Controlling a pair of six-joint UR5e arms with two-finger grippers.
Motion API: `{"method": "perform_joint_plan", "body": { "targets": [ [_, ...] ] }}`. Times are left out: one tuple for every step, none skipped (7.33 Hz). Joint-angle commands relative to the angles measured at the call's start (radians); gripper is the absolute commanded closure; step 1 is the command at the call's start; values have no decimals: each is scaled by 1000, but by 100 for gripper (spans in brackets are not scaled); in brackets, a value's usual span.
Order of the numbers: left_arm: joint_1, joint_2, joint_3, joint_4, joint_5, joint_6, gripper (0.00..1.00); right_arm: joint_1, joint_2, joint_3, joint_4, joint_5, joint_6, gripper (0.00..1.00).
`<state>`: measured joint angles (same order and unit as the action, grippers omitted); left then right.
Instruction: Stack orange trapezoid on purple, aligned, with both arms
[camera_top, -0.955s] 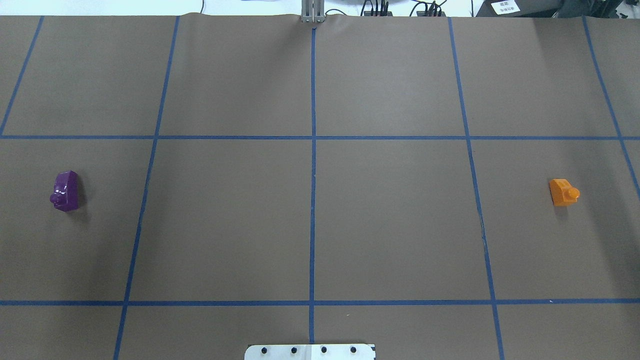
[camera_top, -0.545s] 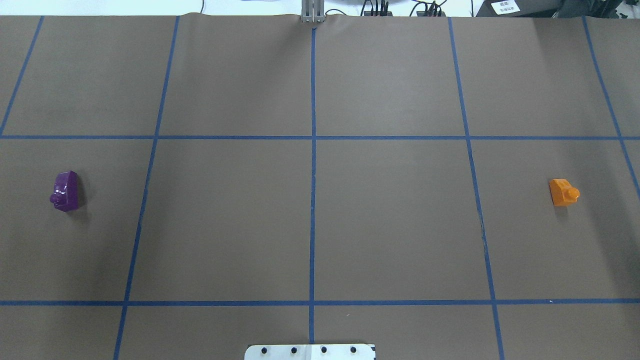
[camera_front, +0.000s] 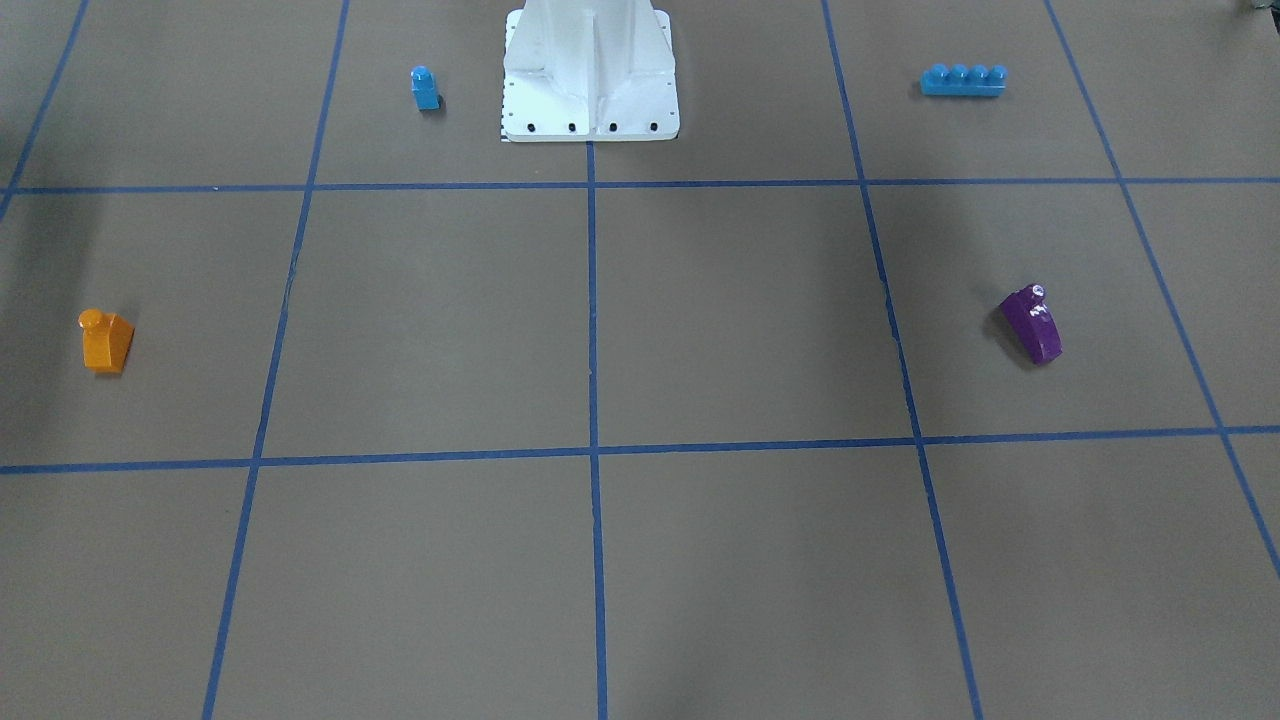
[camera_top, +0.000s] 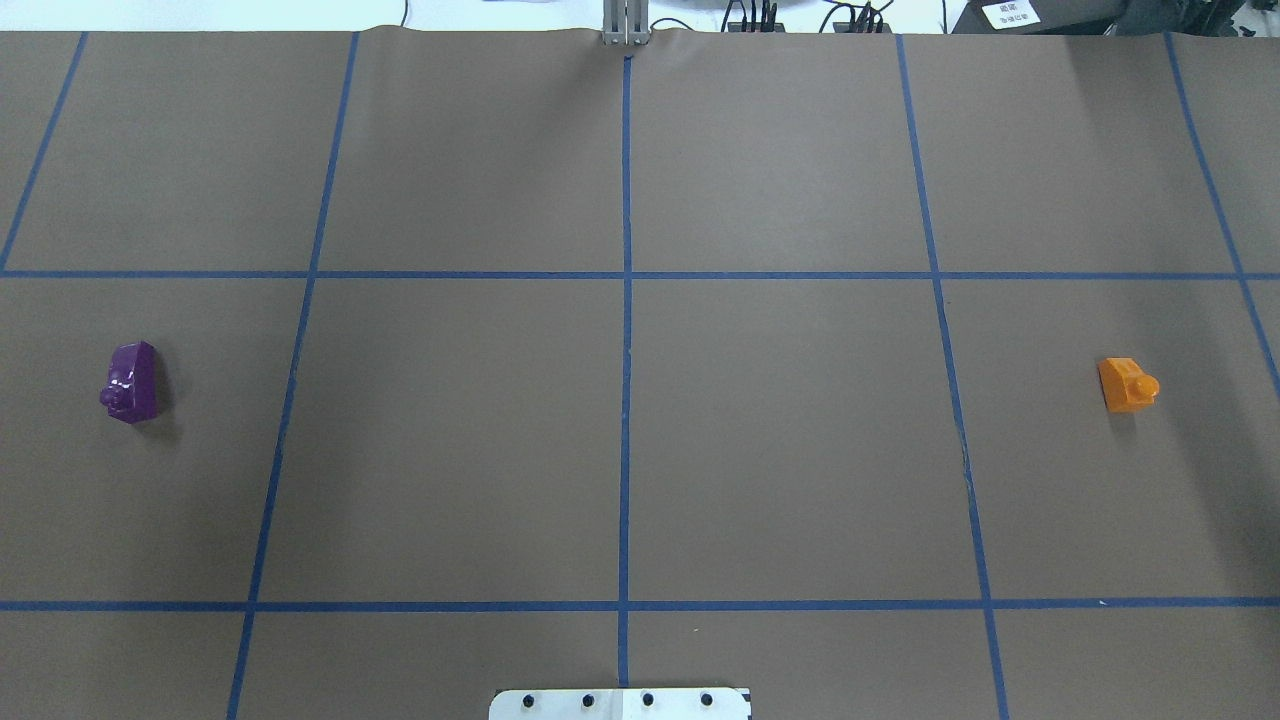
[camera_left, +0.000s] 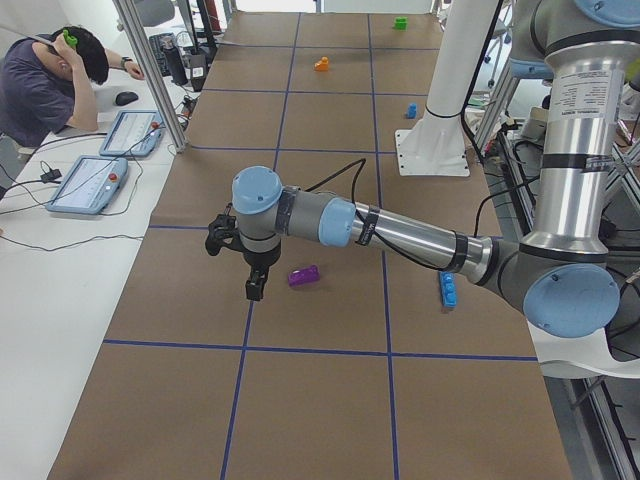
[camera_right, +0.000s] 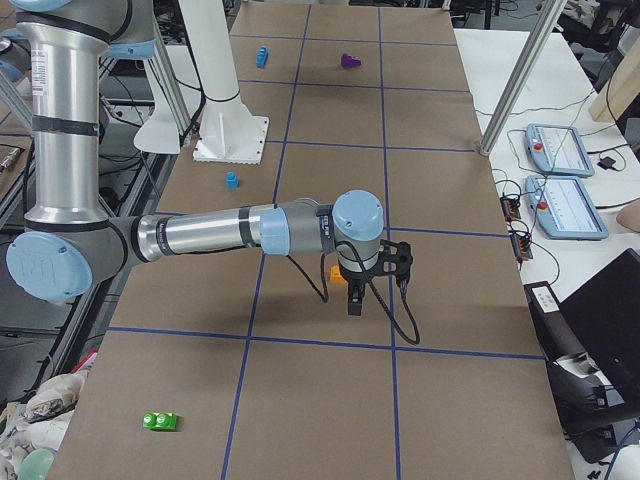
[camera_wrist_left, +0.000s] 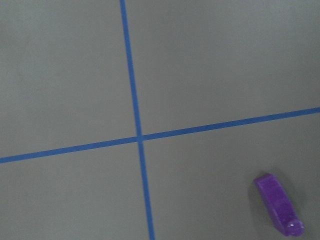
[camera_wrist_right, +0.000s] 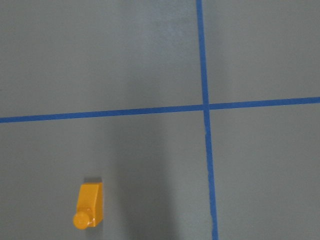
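Observation:
The orange trapezoid (camera_top: 1127, 384) lies on the brown table at the right in the overhead view, and at the left in the front view (camera_front: 104, 341). The right wrist view shows it low left (camera_wrist_right: 89, 206). The purple block (camera_top: 132, 383) lies on its side at the far left; it also shows in the front view (camera_front: 1032, 325) and the left wrist view (camera_wrist_left: 279, 205). My left gripper (camera_left: 256, 288) hangs above the table just beside the purple block (camera_left: 303, 276). My right gripper (camera_right: 355, 300) hangs just in front of the orange block (camera_right: 337, 271). I cannot tell whether either is open or shut.
A small blue single-stud block (camera_front: 425, 88) and a long blue four-stud brick (camera_front: 963, 80) lie on either side of the white robot base (camera_front: 590, 70). A green block (camera_right: 160, 421) lies near the table's end. Blue tape lines grid the table. An operator sits beside it.

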<state>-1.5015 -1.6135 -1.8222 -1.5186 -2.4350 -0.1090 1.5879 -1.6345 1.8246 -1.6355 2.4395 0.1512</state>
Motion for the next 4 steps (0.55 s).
{"method": "perform_joint_plan", "body": {
  "targets": [
    [64,-72,53,-87,-94,-337,0,-5,8,-7,-1,96,2,0],
    [163,-74,73,-176,-70,-401,0,-5,9,-7,0,95,2,0],
    [238,-72,76,-249,67,-578,0,-5,4,-7,2,90,5,0],
    [345,-43,77,-369,193,-756,0,-5,-1,-5,2,87,4,0]
  ]
}}
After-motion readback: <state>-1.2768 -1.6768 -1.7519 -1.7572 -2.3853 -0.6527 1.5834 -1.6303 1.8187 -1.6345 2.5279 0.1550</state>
